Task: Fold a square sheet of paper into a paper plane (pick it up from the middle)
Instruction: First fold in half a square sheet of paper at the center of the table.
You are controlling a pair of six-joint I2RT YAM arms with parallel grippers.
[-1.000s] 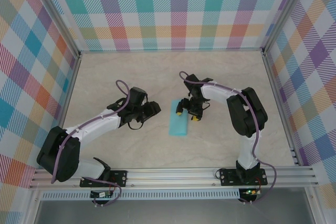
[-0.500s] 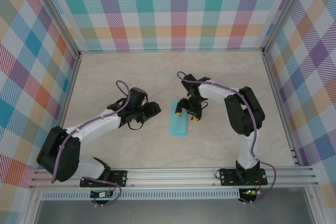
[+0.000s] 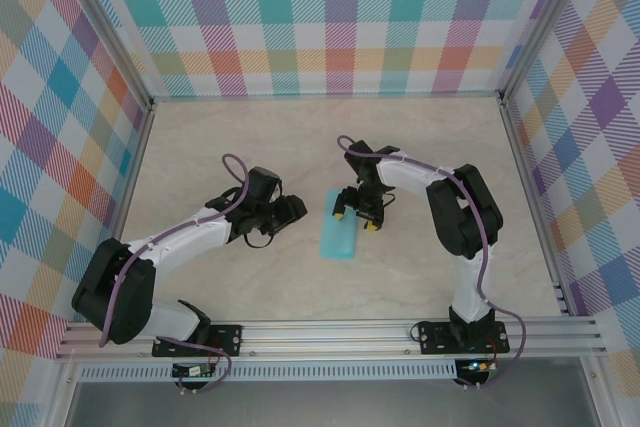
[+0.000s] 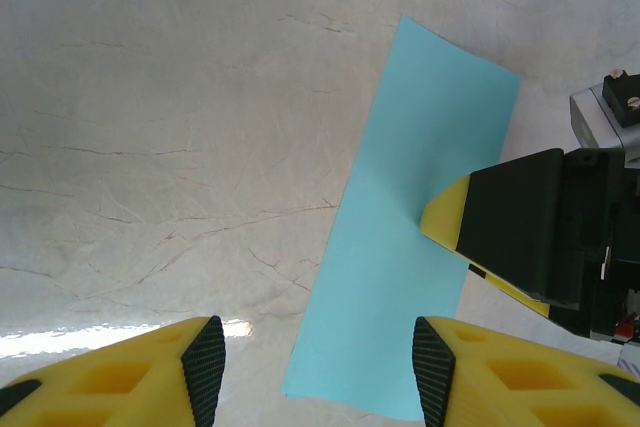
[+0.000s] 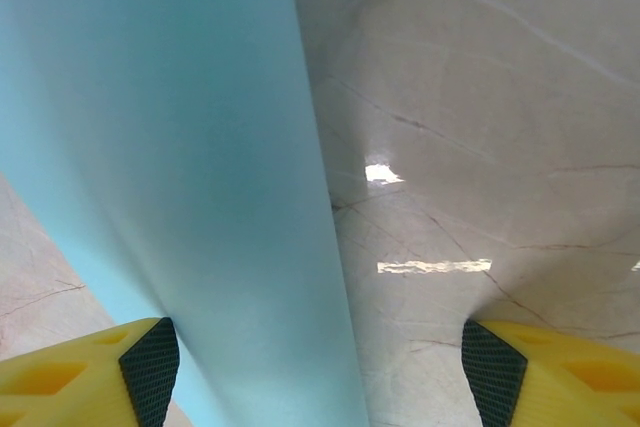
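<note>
The square sheet of paper (image 3: 338,238) lies mid-table as a narrow teal rectangle, folded along its length. My right gripper (image 3: 357,219) hovers low over its far end, open. In the right wrist view the paper (image 5: 180,177) rises close to the camera beside the left finger, and my right gripper (image 5: 320,367) holds nothing. My left gripper (image 3: 293,209) stands open just left of the sheet. In the left wrist view the paper (image 4: 410,217) lies ahead of my left gripper (image 4: 318,367), with a yellow right-arm fingertip (image 4: 448,219) resting on or just above it.
The pale marble table (image 3: 250,147) is bare around the sheet. Plaid walls (image 3: 340,17) enclose the back and sides. An aluminium rail (image 3: 330,332) runs along the near edge by the arm bases.
The right gripper's jaws have widened a little and its wrist has shifted slightly. The paper and the left arm have stayed put.
</note>
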